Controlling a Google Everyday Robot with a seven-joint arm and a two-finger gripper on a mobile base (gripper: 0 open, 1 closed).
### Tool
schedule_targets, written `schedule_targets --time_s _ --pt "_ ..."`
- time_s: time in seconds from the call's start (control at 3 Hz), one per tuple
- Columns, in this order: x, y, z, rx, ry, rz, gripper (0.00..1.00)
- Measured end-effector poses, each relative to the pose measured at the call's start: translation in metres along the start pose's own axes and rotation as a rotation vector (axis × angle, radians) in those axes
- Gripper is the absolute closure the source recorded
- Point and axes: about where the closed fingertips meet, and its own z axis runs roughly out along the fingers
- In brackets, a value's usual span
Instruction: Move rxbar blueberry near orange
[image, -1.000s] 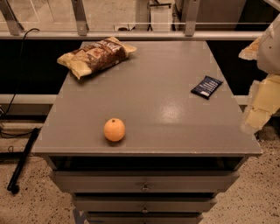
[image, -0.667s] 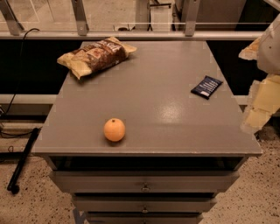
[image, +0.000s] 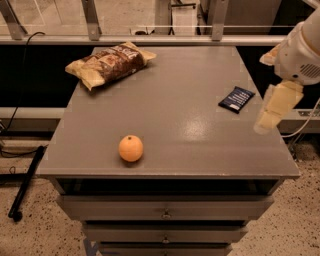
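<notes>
The rxbar blueberry (image: 236, 99) is a small flat dark navy bar lying on the right side of the grey tabletop (image: 180, 95). The orange (image: 131, 148) sits near the front left edge of the table, far from the bar. My gripper (image: 270, 112) hangs at the table's right edge, just right of the bar and slightly nearer the front, above the surface. It holds nothing that I can see.
A large brown-and-tan crinkly chip bag (image: 109, 64) lies at the back left of the table. Drawers (image: 165, 212) are below the tabletop. A railing (image: 150, 39) runs behind the table. A black cable and a bar lie on the floor at left (image: 25, 185).
My gripper has shifted a little to the left, toward the table and the bar. The bar, the orange and the bag have not moved.
</notes>
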Motion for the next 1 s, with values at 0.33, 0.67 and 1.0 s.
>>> schedule_targets --time_s 0.33,0.67,1.0 --pt "0.004 -0.061 0.067 0.003 -0.099 0.091 0.00" --pt "0.007 -0.088 0.104 -0.003 -0.148 0.143 0.00" --pt "0.013 -0.102 0.134 -0.015 -0.172 0.188 0.00"
